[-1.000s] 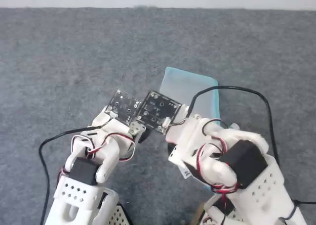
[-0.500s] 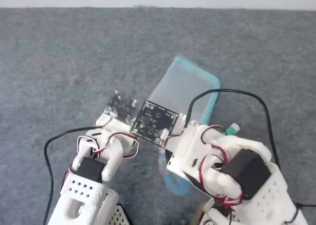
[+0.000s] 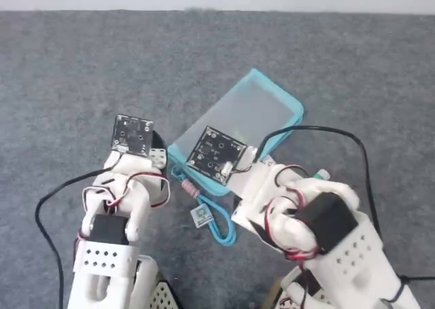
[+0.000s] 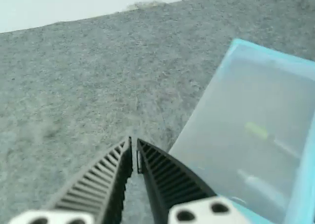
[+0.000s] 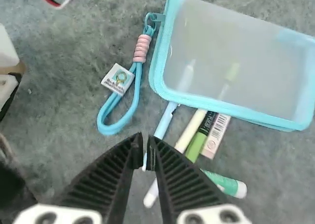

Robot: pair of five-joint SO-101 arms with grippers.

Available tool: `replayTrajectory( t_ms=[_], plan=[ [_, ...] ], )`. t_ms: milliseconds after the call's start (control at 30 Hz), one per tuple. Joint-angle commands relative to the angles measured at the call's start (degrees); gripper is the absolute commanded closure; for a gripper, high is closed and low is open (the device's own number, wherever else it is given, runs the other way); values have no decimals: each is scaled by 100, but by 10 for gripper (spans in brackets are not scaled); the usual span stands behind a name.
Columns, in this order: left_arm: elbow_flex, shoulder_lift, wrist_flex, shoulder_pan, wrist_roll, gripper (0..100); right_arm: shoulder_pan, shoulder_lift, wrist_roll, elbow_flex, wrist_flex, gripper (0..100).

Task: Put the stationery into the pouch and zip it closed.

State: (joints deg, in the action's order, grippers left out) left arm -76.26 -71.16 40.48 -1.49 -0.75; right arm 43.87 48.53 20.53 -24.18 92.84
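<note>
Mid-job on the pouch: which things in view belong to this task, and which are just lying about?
Part of the job:
- pouch
- zip pull strap on the pouch
- pens and markers at the pouch's edge

Just lying about:
- grey felt mat under everything
- black cable looping from an arm

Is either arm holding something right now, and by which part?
Nothing is held: the left end effector is shut and empty beside the pouch, the right end effector shut and empty over the pens.
</note>
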Motion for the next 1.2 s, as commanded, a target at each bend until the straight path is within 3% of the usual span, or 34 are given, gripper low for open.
replayTrajectory(
  t_ms=[0, 200, 333, 467, 667, 900, 1167],
  plan=[
    [734, 9, 211, -774, 299, 963, -75, -31, -185, -492, -760, 989],
    [2343, 35, 1398, -2804, 18, 932, 84, -2062, -343, -413, -1631, 933],
    [3521, 431, 2312, -3095, -677, 931, 611, -3512, -844, 352, -1833, 880],
    [4971, 1758, 3095, -3385, -1407, 931, 954, -4576, -1143, 1169, -1868, 876],
    [7248, 4158, 3270, -4510, -1749, 930, 1235, -5666, -1626, 1934, -1771, 876],
    [9033, 5969, 3842, -4809, -1925, 930, 1103, -6448, -1890, 2409, -1798, 876],
    [9270, 6180, 3982, -4756, -1925, 930, 866, -7099, -1899, 2822, -2220, 872]
  ],
)
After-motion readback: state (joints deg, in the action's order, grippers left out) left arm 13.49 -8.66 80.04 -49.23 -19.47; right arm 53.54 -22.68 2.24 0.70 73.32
